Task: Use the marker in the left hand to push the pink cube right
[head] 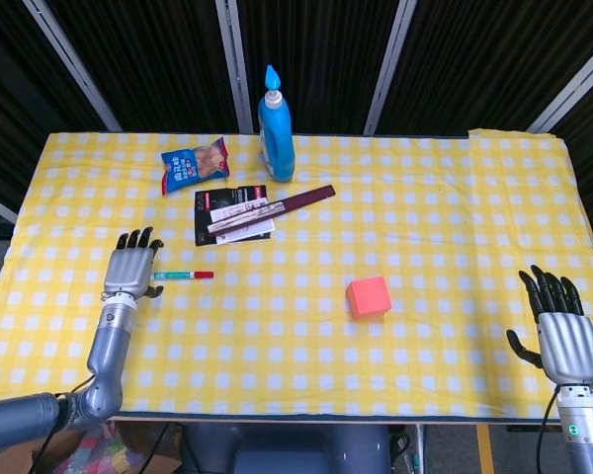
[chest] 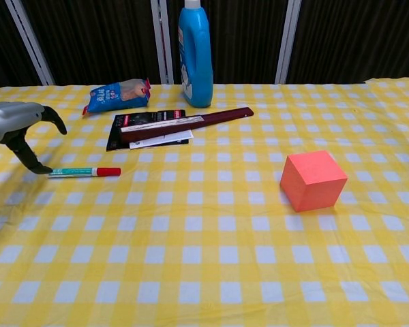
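Observation:
The pink cube (head: 369,296) (chest: 315,180) sits on the yellow checked cloth, right of centre. The marker (head: 183,276) (chest: 84,172), green-bodied with a red cap, lies flat on the cloth at the left, cap pointing right. My left hand (head: 130,269) (chest: 17,126) is just left of the marker's green end with its fingers apart and nothing in its grip; one fingertip (chest: 39,168) reaches down close to that end. My right hand (head: 563,331) hangs open at the table's front right corner, far from the cube, and shows only in the head view.
A blue detergent bottle (head: 275,114) (chest: 195,54) stands at the back centre. A snack bag (head: 194,165) (chest: 117,95) lies back left. A black card packet (head: 235,212) (chest: 150,128) with a dark red strip (head: 296,201) (chest: 211,117) on it lies between bag and cube.

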Motion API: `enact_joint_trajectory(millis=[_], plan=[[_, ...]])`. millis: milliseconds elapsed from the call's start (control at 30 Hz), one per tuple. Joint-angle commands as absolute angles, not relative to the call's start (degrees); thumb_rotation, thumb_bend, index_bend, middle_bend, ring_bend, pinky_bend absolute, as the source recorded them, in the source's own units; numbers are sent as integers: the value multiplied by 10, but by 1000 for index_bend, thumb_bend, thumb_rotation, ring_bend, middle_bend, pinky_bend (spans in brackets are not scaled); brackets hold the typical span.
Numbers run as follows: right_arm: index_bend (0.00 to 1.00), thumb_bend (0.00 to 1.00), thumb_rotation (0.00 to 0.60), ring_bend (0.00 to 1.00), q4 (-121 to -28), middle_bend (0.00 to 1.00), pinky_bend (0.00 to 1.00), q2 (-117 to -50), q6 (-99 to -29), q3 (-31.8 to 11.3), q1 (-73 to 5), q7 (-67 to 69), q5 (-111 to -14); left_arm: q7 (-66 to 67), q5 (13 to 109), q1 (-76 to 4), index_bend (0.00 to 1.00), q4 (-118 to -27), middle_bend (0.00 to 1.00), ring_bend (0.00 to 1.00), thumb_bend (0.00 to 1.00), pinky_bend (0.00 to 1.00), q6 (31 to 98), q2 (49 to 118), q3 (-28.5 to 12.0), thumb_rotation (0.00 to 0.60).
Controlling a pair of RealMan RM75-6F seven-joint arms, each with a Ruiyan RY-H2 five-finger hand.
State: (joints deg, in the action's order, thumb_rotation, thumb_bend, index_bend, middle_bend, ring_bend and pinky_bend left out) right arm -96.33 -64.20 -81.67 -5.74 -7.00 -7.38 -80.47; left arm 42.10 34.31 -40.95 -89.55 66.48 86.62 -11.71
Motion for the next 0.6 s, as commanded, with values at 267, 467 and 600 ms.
enact_joint_trajectory(millis=[267, 467, 600], plan=[[0, 378, 600, 0, -957, 0, 0, -645, -821, -57, -71, -80, -811, 258, 573, -319, 63, -920, 0, 0, 111, 10, 756, 777, -75, 600], [0, 379, 600, 0, -953, 0, 0, -651, -827, -59, -71, -94, -811, 181, 682, -240, 21, -921, 0, 0, 100, 4, 839, 721, -19, 600], [0, 378, 600, 0, -951, 0, 0, -656, -831, -60, -71, -105, -813, 142, 717, -194, 0, -930, 0, 0, 98, 0, 876, 699, 9, 600]])
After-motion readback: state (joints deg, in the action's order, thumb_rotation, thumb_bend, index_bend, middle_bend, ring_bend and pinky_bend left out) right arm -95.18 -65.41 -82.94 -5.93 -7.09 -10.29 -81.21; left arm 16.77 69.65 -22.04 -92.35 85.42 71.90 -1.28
